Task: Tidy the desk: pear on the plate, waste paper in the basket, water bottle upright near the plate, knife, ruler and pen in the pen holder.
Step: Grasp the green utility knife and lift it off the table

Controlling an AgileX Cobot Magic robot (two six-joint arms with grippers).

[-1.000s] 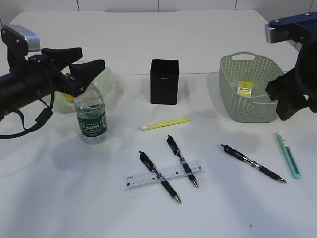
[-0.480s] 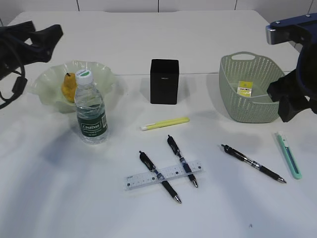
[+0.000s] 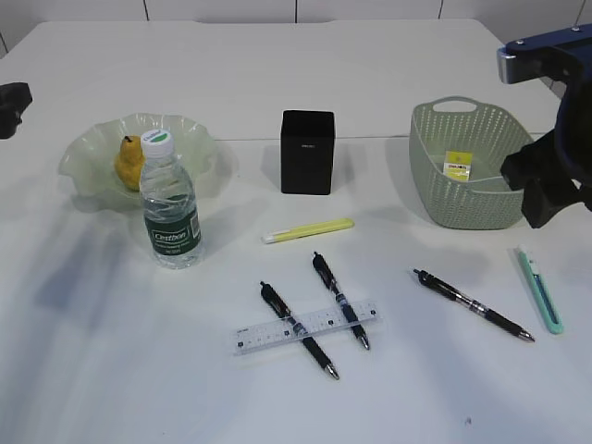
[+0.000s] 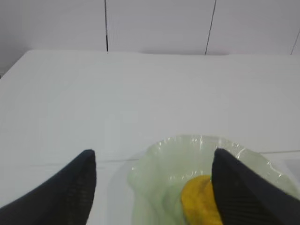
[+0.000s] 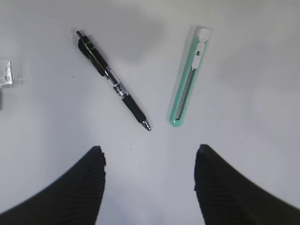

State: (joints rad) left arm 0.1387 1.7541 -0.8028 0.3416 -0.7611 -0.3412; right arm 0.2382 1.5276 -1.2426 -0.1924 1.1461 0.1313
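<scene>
The black square pen holder (image 3: 307,152) stood upright near the middle of the white desk (image 3: 388,55), and everything else is placed from it. To its left sat the pale green ruffled glass plate (image 3: 88,159) with the yellow pear (image 3: 128,162) lying in it. The clear plastic water bottle with a green label (image 3: 170,205) stood upright just in front of that plate. To the right of the pen holder stood the sage green woven plastic basket (image 3: 435,148), holding a small yellow-printed piece of paper (image 3: 457,166).

In front of the pen holder lay a yellow highlighter (image 3: 307,230). Nearer the camera lay the clear plastic ruler (image 3: 305,326), crossed by two black pens (image 3: 298,329). A third black pen (image 5: 113,80) lay to the front right, and the mint green utility knife (image 5: 189,88) lay just beside it, apart from it.

The left gripper (image 4: 152,185) hovered off to the left of the plate with its jaws spread wide, empty. The right gripper (image 5: 149,185) hung above the third pen and knife, jaws less widely apart, holding nothing.
</scene>
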